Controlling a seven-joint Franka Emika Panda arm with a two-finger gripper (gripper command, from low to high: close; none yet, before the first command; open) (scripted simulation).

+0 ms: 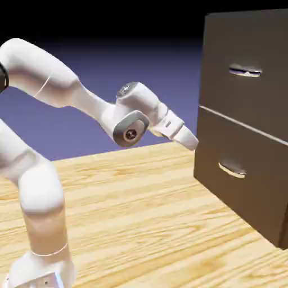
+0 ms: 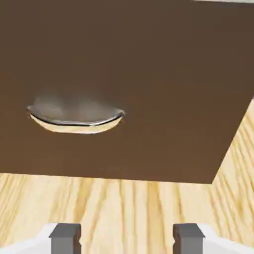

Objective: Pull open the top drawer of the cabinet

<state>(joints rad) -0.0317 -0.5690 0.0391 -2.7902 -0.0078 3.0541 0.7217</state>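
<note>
End effector free, aimed low; the top drawer is the target above.

My end effector (image 2: 126, 237) is released, its two grey fingertips (image 2: 65, 237) apart with only bare desk (image 2: 124, 208) between them, grasping nothing. Ahead of it I see the lower drawer's curved handle (image 2: 75, 121), so I judge I must lift before advancing. The top drawer (image 1: 247, 53) sits high on the cabinet (image 1: 225, 146) at the desk's far edge; I should level with its small silver handle (image 1: 245, 71), straddle it squarely, then clench.
</note>
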